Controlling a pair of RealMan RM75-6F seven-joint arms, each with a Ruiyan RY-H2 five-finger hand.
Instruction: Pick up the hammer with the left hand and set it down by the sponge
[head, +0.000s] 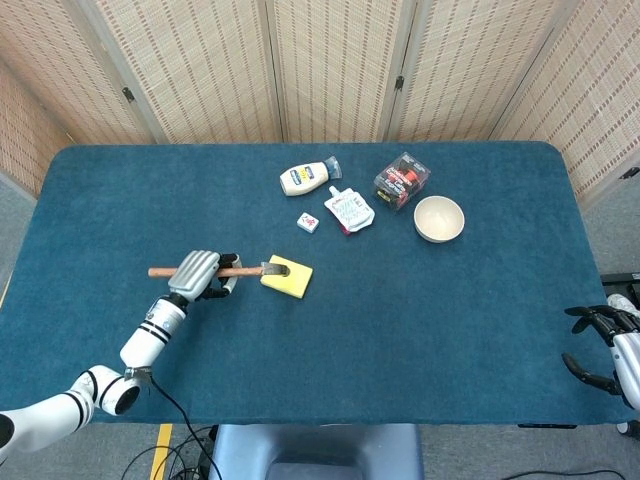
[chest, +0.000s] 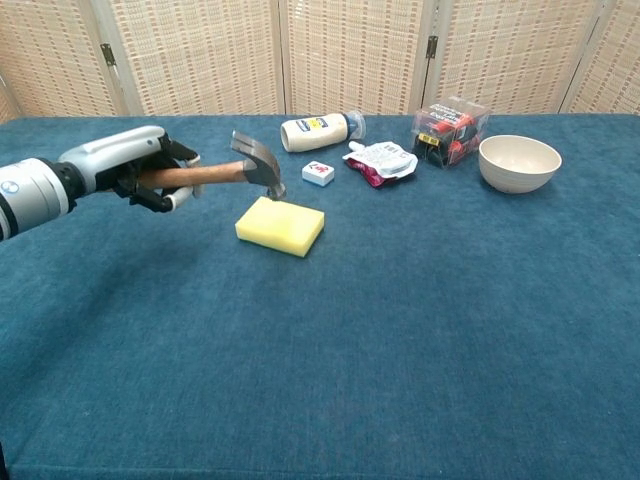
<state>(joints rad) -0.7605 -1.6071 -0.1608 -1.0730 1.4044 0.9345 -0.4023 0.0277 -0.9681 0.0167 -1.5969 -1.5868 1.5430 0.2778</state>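
My left hand (head: 196, 273) is gripping the hammer (head: 246, 270) around the middle of its wooden handle, fingers wrapped closed over it, in the front left part of the worktop (head: 420, 300). In the chest view the same hand (chest: 140, 168) is holding the hammer (chest: 238, 170) above the cloth, the handle running roughly level and the metal head hanging over the sponge (chest: 280, 226), at its far left corner; I cannot tell whether the head is touching it. From the head view the head is lying at the left edge of the sponge (head: 287, 276), and the free end of the handle is sticking out past my hand toward the worktop's left edge. My right hand (head: 605, 344) is sitting off the worktop's front right corner, holding nothing, its fingers spread and loosely curved. Near the back edge, well apart from the hammer, a white bottle (head: 308, 178) is lying on its side, with a pouch (head: 349, 209) and a small white box (head: 308, 223) just in front of it. A clear container (head: 402, 181) with red and black contents is sitting to the right of these, and a bowl (head: 439, 218) is standing upright near it, toward the right edge.
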